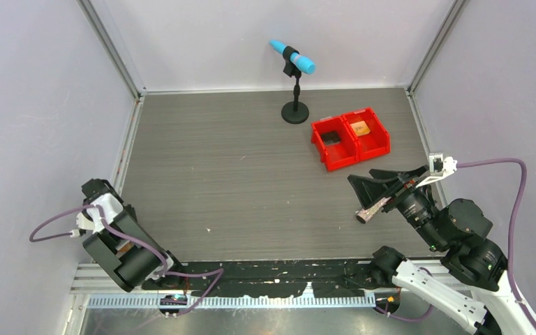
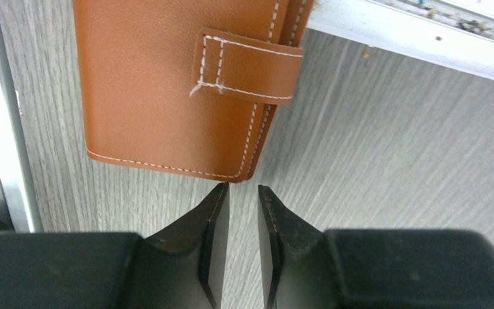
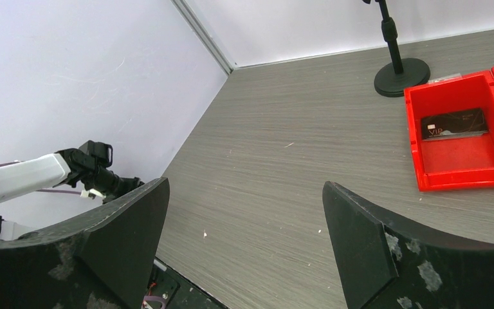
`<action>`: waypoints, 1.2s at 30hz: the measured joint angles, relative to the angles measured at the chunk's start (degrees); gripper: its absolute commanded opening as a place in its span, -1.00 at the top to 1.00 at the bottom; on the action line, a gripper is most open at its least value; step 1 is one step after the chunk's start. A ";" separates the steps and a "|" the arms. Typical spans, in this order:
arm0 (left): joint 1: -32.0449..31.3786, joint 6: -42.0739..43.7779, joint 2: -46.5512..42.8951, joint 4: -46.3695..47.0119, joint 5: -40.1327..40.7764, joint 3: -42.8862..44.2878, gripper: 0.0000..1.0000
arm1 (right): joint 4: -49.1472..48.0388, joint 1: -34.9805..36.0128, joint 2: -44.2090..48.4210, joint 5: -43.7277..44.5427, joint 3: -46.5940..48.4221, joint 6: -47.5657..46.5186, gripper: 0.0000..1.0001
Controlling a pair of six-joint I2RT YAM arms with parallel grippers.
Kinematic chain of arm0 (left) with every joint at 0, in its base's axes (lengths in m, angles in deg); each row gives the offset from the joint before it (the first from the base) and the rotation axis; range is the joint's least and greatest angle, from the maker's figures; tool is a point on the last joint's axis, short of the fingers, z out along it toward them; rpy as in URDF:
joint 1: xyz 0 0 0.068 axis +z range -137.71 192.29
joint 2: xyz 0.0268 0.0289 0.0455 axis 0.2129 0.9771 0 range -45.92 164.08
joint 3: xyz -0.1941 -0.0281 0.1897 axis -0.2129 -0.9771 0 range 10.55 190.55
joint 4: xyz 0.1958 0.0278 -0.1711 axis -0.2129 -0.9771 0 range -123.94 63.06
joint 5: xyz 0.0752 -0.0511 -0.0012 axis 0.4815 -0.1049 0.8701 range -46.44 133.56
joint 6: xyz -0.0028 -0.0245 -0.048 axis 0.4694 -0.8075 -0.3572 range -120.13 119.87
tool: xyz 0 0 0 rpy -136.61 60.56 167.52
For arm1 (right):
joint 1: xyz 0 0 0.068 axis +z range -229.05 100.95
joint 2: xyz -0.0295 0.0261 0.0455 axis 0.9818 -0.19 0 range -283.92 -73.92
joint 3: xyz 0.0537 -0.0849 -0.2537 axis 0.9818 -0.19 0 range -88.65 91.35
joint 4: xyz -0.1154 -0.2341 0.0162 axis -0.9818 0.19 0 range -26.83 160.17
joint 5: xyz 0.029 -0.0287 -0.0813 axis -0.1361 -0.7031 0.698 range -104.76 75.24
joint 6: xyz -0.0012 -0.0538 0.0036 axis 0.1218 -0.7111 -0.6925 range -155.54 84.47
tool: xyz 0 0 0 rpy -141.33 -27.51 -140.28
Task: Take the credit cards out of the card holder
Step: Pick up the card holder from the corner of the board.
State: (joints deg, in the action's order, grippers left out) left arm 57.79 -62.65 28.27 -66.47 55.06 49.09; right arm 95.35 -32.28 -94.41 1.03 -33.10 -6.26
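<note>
Headcount first: one card holder (image 2: 167, 84), two red bins, two cards that I can make out, two grippers, and one blue mic (image 1: 292, 57) on a stand at the back of the table (image 1: 237, 174).

Bins sit side by side, touching, back right. The left-hand bin (image 1: 338, 162) has a black card (image 3: 453, 123) lying flat in it. The right-hand bin (image 1: 375, 145) has something small and orange (image 1: 361, 128), probably a card, but it's too small to be sure.

The holder only shows up in the left wrist view; from above it's hidden under the folded left arm (image 1: 118, 244). It's closed and flat on the table, next to a pale metal rail (image 2: 411, 38). Its strap tab (image 2: 244, 67) wraps round the stitched opening edge, which faces right in that view. It's slightly skewed, and the top is cut off, so I can't call the long axis.

Left gripper (image 2: 243, 187) has just a narrow slit between its fingers, nothing in it, tips just short of the holder's near corner. Right gripper (image 3: 244, 187) is spread wide and empty, up above the table near the bins.
</note>
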 measured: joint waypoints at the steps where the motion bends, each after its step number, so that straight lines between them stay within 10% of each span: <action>1: 0.00 -0.04 -0.85 0.00 -0.22 0.00 0.08 | 0.00 0.00 0.00 0.00 0.00 0.00 -0.95; 5: 0.02 0.35 -2.97 -1.03 0.02 0.92 -0.22 | 0.00 0.00 -0.02 -0.04 0.00 0.00 -0.95; 20: 4.50 3.19 4.98 -4.07 3.50 6.49 -0.17 | 0.02 0.00 0.00 0.00 0.00 0.00 -0.95; 33: 4.50 4.07 9.25 -5.44 2.97 8.55 0.99 | 0.04 0.00 -0.02 1.09 0.00 -0.66 -0.95; 36: 4.52 4.15 9.20 -4.44 2.14 8.35 1.00 | 0.04 0.00 -0.02 1.29 0.00 -0.68 -0.95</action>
State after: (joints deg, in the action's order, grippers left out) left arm 62.31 -58.50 37.47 -70.91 57.21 57.44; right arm 95.40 -32.28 -94.43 2.32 -33.10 -6.94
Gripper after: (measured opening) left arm 0.026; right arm 0.974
